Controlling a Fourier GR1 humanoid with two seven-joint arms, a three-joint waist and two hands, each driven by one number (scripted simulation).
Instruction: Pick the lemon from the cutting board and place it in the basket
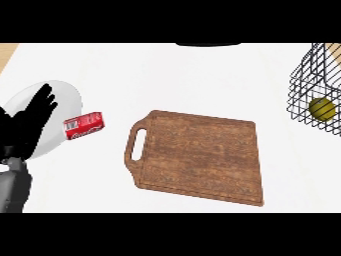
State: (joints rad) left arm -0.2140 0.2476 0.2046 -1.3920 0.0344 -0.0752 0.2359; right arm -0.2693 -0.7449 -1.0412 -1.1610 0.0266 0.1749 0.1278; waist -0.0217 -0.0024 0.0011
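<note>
At the far left of the head view, the left hand (16, 127) shows above its grey forearm (3, 192), which comes in from the lower left corner. Its fingers (41, 102) are straight and spread apart, pointing up, holding nothing; the hand rests near the edge. Behind it lies a white plate (68, 100), partly hidden by the hand. Just to the right of the plate, with one end overlapping the plate's rim, a red soda can (83, 125) lies on its side on the white tabletop (188, 80).

Near the middle sits a brown wooden cutting board (199, 155) with a slot handle on its left side, turned slightly askew. Nothing lies on it.

At the far right stands a black wire basket (306, 75), cut off by the view's edge. The lemon (322, 108) is inside it, low down near its front wall, seen through the wires. A pale wooden surface shows through the basket's upper right part and also at the top left corner of the view.

The right hand shows nowhere in the view.
</note>
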